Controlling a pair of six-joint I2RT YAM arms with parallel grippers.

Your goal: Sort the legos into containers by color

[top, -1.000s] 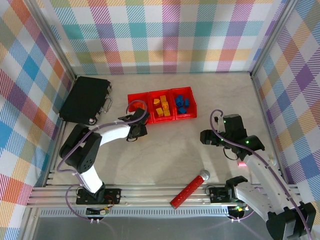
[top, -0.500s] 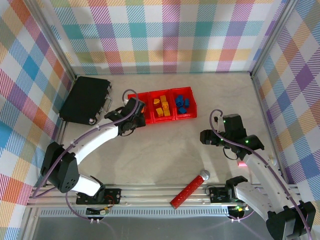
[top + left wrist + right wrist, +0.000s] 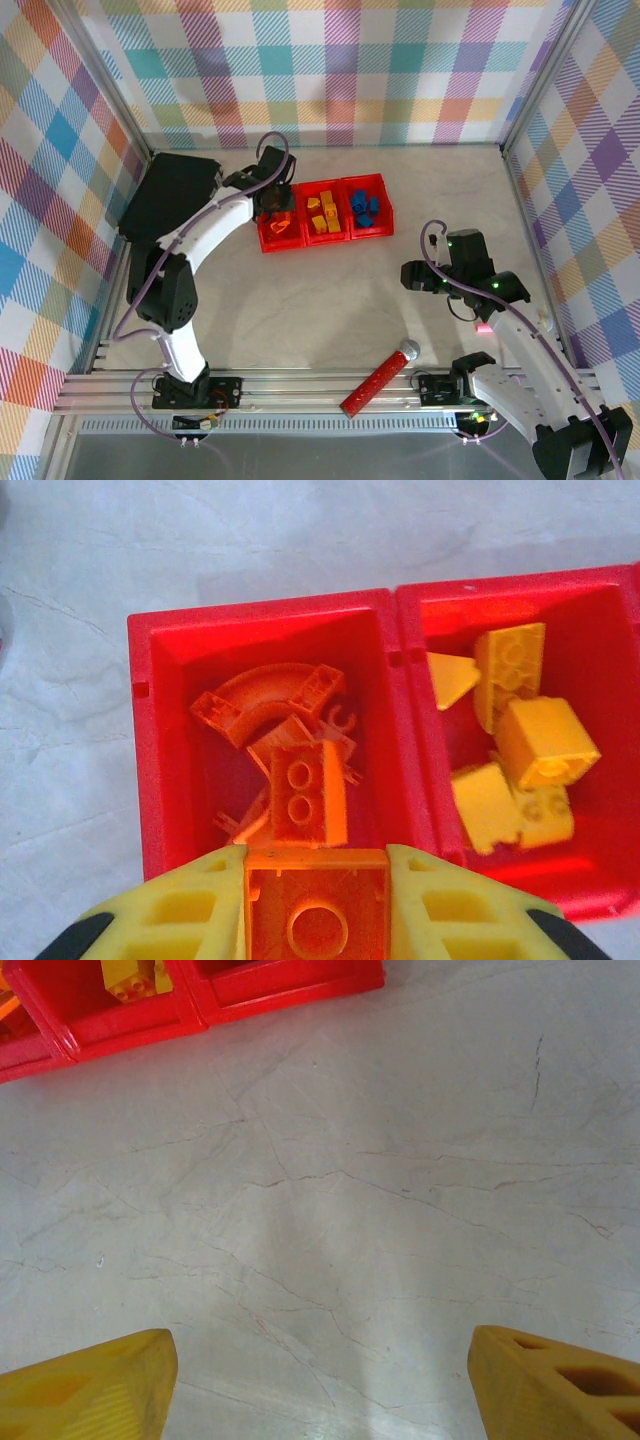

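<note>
Place: robotics lab test cell.
Enclosure: plaid cloth walls [image 3: 330, 70] on alu frame [image 3: 105, 85], closing in 3 sides.
Rig: left arm [image 3: 215, 225] & right arm [image 3: 520, 350] bolted to alu rail [image 3: 300, 385] at near edge, cables exposed.
Surface: pale marble-look tabletop [image 3: 330, 300].
Props: toy legos [image 3: 322, 213] in red containers [image 3: 345, 238].

left gripper [image 3: 272, 203] hangs over the left of three joined red bins [image 3: 330, 239]; yellow bricks [image 3: 322, 212] in the middle, blue bricks [image 3: 365, 206] right; right gripper [image 3: 408, 274] well apart.
</note>
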